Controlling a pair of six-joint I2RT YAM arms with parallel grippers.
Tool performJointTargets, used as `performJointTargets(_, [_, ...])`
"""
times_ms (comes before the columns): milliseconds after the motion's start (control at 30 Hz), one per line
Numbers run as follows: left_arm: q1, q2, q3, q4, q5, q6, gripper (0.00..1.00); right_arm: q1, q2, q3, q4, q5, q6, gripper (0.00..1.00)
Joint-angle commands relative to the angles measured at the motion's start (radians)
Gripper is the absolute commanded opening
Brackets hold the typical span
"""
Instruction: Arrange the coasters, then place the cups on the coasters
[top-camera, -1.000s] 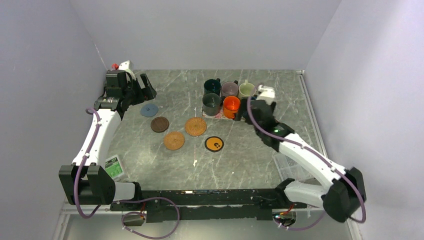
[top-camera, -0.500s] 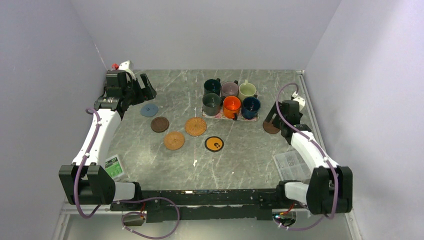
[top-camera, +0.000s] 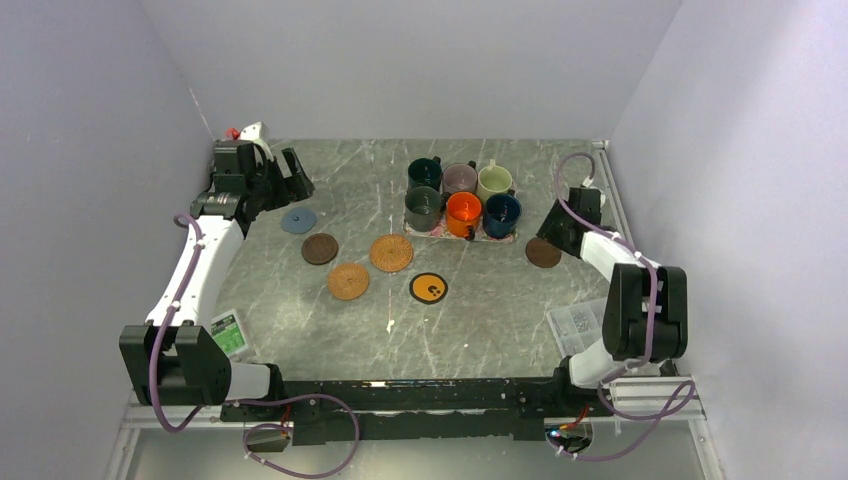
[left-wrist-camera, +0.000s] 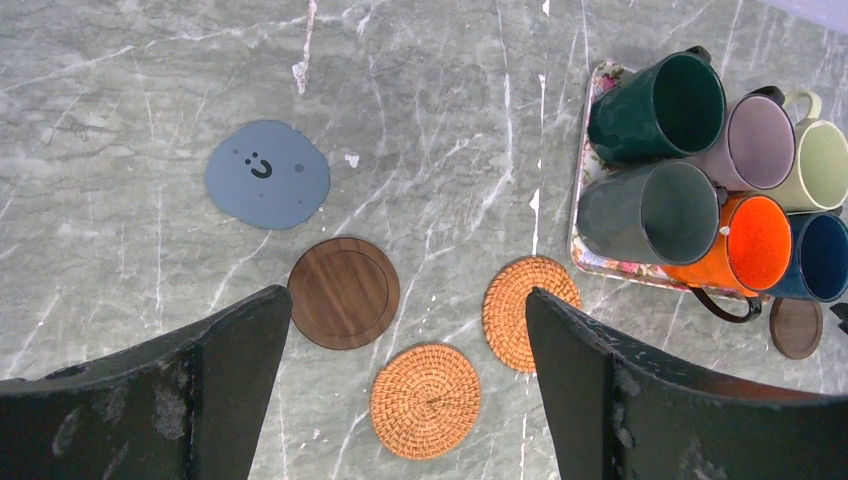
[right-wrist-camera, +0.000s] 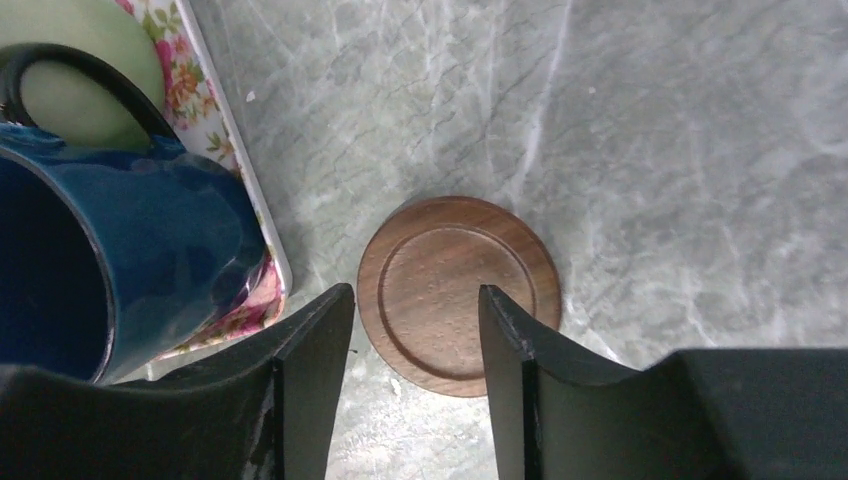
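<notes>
Robotics lab test cell

Plain pale-lilac partition walls (top-camera: 400, 60) box in a grey-green marble-patterned bench (top-camera: 480, 330) on three sides. A white-and-black left robot arm (top-camera: 190, 275) and its matching right robot arm (top-camera: 612, 252) are bolted to a black metal rail (top-camera: 420, 400) along the near edge, with purple cables (top-camera: 151, 375) trailing from them.

Marble table (top-camera: 480, 320) with coasters (top-camera: 348, 281), floral mat (right-wrist-camera: 200, 65)

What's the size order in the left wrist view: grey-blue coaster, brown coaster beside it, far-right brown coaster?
Grey-blue coaster
brown coaster beside it
far-right brown coaster (farther from the camera, so true size unsure)
</notes>
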Motion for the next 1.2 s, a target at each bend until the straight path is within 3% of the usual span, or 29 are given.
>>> performJointTargets(0, [-0.004, -0.013, 0.005, 0.028, 0.028, -0.019, 0.94, -0.007, 0.072, 0.054, 0.016, -0.077, -0.024, 0.51])
performJointTargets(300, [-0.006, -0.026, 0.008, 0.028, 0.042, -0.025, 0.94, -0.009, 0.116, 0.030, -0.016, -0.131, -0.004, 0.44])
performJointTargets(1167, [-0.013, -0.034, 0.006, 0.031, 0.055, -0.032, 0.94, 0.066, -0.118, -0.183, -0.219, -0.210, 0.148, 0.54])
